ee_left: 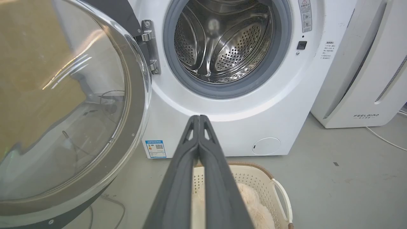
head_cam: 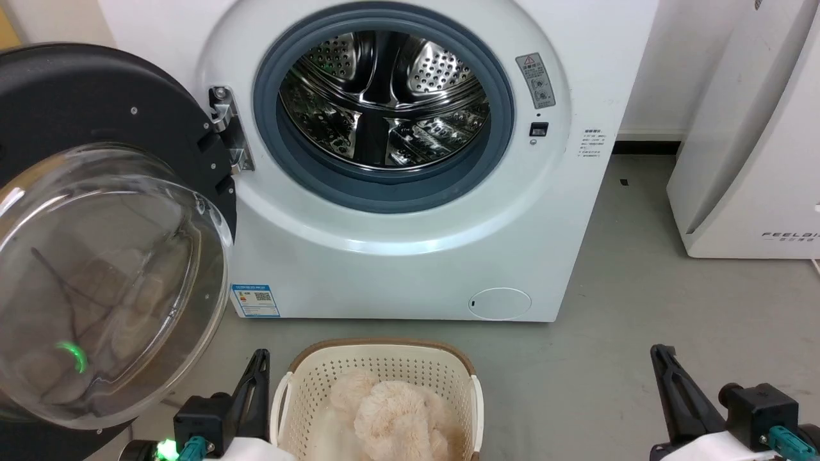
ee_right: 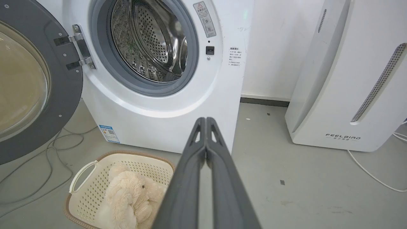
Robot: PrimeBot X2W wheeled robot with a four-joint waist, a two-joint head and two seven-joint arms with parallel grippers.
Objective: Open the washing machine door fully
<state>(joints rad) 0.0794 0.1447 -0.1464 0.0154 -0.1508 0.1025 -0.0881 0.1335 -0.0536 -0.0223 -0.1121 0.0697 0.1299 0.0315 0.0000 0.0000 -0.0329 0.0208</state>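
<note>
The white washing machine (head_cam: 410,256) stands ahead with its steel drum (head_cam: 384,96) exposed inside the grey gasket. Its black round door (head_cam: 83,96) is swung wide to the left on a metal hinge (head_cam: 227,131), the clear glass bowl (head_cam: 109,282) bulging toward me. The door (ee_left: 63,105) also fills the left of the left wrist view and shows in the right wrist view (ee_right: 60,105). My left gripper (ee_left: 199,117) is shut with nothing in it, low by the basket (head_cam: 261,353). My right gripper (ee_right: 206,119) is shut and empty too, at the lower right (head_cam: 660,351), apart from the washer.
A cream laundry basket (head_cam: 448,371) holding a beige plush toy (head_cam: 384,410) sits on the floor before the washer. A white FEELBIRD appliance (head_cam: 749,160) stands to the right, with a white cable (ee_right: 372,171) on the grey floor. Dark cables (ee_right: 47,152) lie under the door.
</note>
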